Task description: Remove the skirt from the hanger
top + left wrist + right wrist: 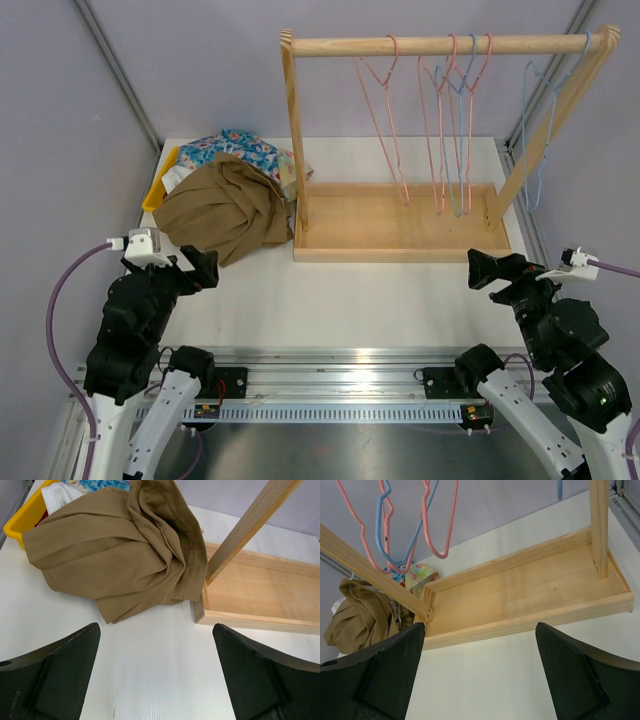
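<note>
The tan skirt (220, 210) lies crumpled on the table left of the wooden rack, off any hanger; it also shows in the left wrist view (120, 555) and the right wrist view (360, 615). Several bare wire hangers, pink (385, 110) and blue (462, 130), hang from the rack's rod (520, 44). My left gripper (205, 268) (157, 675) is open and empty, just in front of the skirt's near edge. My right gripper (490, 268) (477, 675) is open and empty, in front of the rack's tray near its right end.
The rack's wooden base tray (400, 250) sits mid-table with slanted side posts (296, 140). A yellow bin (155, 195) with floral cloth (240, 150) and white cloth stands behind the skirt at the back left. One blue hanger (540, 130) hangs at the rod's far right.
</note>
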Robot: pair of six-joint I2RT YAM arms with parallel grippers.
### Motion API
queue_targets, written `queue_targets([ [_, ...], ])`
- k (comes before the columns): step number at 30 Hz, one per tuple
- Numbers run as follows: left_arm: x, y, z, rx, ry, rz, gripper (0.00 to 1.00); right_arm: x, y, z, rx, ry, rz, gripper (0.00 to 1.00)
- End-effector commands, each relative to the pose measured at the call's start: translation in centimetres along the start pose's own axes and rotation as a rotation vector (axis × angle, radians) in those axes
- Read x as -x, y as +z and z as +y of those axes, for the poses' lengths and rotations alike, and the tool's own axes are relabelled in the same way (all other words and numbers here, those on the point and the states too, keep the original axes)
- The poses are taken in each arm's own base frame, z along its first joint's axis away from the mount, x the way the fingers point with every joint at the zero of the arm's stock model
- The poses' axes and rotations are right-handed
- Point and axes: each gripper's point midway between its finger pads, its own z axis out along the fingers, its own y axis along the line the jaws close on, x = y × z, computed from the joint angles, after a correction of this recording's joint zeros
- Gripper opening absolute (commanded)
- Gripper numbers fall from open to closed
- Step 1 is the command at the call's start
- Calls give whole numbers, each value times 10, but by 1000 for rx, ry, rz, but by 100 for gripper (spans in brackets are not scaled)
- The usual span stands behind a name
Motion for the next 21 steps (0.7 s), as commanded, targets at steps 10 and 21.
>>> queue_targets([
  [10,-4,11,4,33,9,34,99,-8,8,8,29,-33,36,100],
  [21,-8,15,7,58,7,60,99,-12,10,15,62,-42,54,100],
])
